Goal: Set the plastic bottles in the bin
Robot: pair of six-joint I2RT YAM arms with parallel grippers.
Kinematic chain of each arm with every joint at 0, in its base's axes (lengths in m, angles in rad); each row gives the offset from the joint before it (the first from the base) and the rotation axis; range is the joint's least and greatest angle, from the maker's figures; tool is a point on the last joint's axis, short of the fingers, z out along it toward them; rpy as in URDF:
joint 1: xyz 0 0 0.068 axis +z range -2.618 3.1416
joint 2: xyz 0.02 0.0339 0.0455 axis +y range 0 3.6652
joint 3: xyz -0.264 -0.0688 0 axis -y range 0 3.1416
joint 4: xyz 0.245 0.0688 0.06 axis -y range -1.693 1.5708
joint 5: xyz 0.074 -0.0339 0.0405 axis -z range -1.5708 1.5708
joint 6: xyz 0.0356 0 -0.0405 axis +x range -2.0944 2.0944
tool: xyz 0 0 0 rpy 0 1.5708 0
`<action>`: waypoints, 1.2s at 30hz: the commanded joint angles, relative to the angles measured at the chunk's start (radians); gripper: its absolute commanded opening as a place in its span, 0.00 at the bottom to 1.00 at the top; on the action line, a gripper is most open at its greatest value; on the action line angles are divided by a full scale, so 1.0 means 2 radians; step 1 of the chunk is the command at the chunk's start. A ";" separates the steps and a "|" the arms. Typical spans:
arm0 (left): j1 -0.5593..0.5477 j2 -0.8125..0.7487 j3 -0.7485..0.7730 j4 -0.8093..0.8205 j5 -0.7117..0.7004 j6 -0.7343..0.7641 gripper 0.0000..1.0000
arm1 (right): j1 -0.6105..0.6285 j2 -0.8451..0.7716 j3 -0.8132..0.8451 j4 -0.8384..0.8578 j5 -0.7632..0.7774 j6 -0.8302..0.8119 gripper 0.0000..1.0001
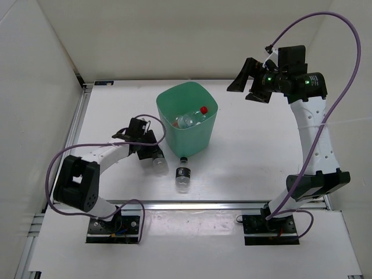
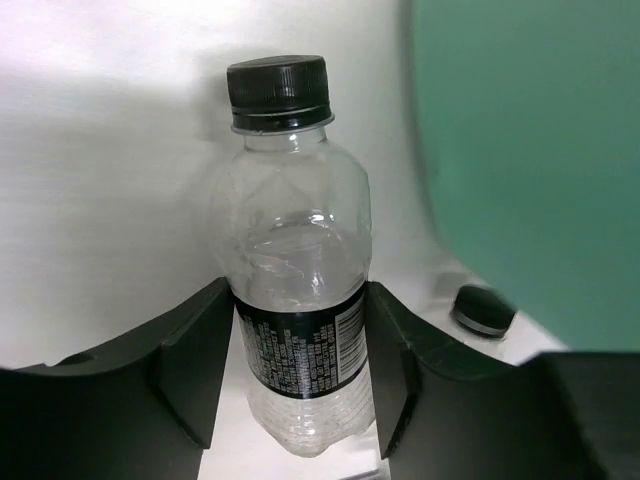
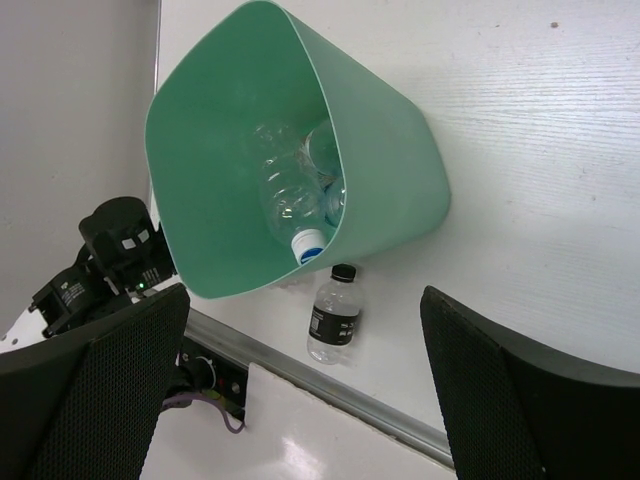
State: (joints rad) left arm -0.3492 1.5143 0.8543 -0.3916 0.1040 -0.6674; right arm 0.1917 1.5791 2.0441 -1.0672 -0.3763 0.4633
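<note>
The mint-green bin (image 1: 200,135) stands mid-table with several clear bottles inside, one red-capped (image 1: 204,108). My left gripper (image 1: 152,156) is low on the table left of the bin. In the left wrist view its fingers (image 2: 205,360) press both sides of a dark-labelled, black-capped bottle (image 2: 295,240), which lies on the table. A second dark-labelled bottle (image 1: 183,174) lies in front of the bin, and it also shows in the right wrist view (image 3: 335,315). My right gripper (image 1: 247,87) is raised at the back right, open and empty, looking down into the bin (image 3: 400,170).
The metal rail of the table's front edge (image 1: 192,203) runs just in front of the loose bottle. White walls enclose the left, back and right. The second bottle's black cap (image 2: 483,310) lies close to the bin wall (image 2: 530,150).
</note>
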 commanded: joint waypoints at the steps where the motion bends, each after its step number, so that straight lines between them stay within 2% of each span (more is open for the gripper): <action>1: 0.016 -0.050 -0.021 -0.015 0.002 0.001 0.60 | -0.002 -0.013 -0.004 0.014 -0.001 -0.006 1.00; 2: 0.024 -0.070 -0.021 -0.025 -0.020 0.001 0.59 | -0.002 -0.013 -0.004 0.014 -0.001 -0.006 1.00; 3: 0.024 -0.111 0.004 -0.036 -0.030 -0.004 0.59 | -0.002 -0.013 -0.004 0.014 -0.001 -0.006 1.00; 5: 0.039 -0.143 0.048 -0.069 -0.055 -0.005 0.59 | -0.006 -0.013 -0.004 0.014 -0.001 -0.006 1.00; 6: 0.039 -0.153 0.111 -0.082 -0.060 -0.005 0.59 | -0.006 -0.013 -0.004 0.014 -0.001 -0.006 1.00; 8: 0.044 -0.147 0.192 -0.104 -0.066 0.005 0.56 | -0.011 -0.008 -0.004 0.014 -0.006 -0.001 1.00; 9: 0.039 -0.123 0.237 -0.127 -0.074 0.011 0.55 | -0.011 -0.003 -0.004 0.014 -0.006 -0.001 1.00; 10: 0.034 -0.108 0.324 -0.135 -0.079 0.020 0.55 | -0.011 -0.003 -0.004 0.014 -0.010 0.004 1.00; 12: 0.014 -0.075 0.408 -0.147 -0.083 0.046 0.55 | -0.011 0.004 -0.004 0.014 -0.010 0.008 1.00; 13: 0.014 -0.040 0.483 -0.161 -0.083 0.046 0.55 | -0.011 0.009 0.001 0.014 -0.017 0.008 1.00; 17: -0.025 0.050 0.587 -0.166 -0.038 0.040 0.56 | -0.011 0.009 0.006 0.019 -0.017 0.008 1.00; 19: -0.044 0.075 0.598 -0.171 -0.031 0.047 0.56 | -0.015 0.004 0.006 0.019 -0.017 0.008 1.00; 21: -0.059 0.089 0.598 -0.183 -0.031 0.056 0.65 | -0.015 0.000 0.006 0.019 -0.017 0.008 1.00; 24: -0.065 0.078 0.594 -0.204 -0.044 0.056 0.85 | -0.025 -0.013 -0.003 0.019 -0.017 0.008 1.00; 25: -0.065 0.056 0.594 -0.205 -0.059 0.065 1.00 | -0.025 -0.019 -0.010 0.019 -0.012 0.008 1.00; 28: -0.057 0.021 0.613 -0.215 -0.085 0.081 1.00 | -0.035 -0.031 -0.025 0.019 -0.012 0.008 1.00; 30: -0.052 -0.010 0.641 -0.241 -0.118 0.081 1.00 | -0.035 -0.037 -0.033 0.019 -0.007 0.008 1.00; 32: -0.036 -0.038 0.635 -0.245 -0.167 0.081 1.00 | -0.035 -0.049 -0.059 0.019 -0.007 0.020 1.00; 34: -0.022 -0.090 0.578 -0.251 -0.199 0.076 1.00 | -0.035 -0.070 -0.097 0.042 -0.024 0.031 1.00; 36: 0.005 -0.133 0.507 -0.269 -0.227 0.068 1.00 | -0.026 -0.114 -0.206 0.076 -0.040 0.057 1.00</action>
State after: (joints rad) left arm -0.3885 1.4006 1.9785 -0.8543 -0.2085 -0.5274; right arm 0.1257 1.4406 1.7870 -0.9791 -0.4061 0.5209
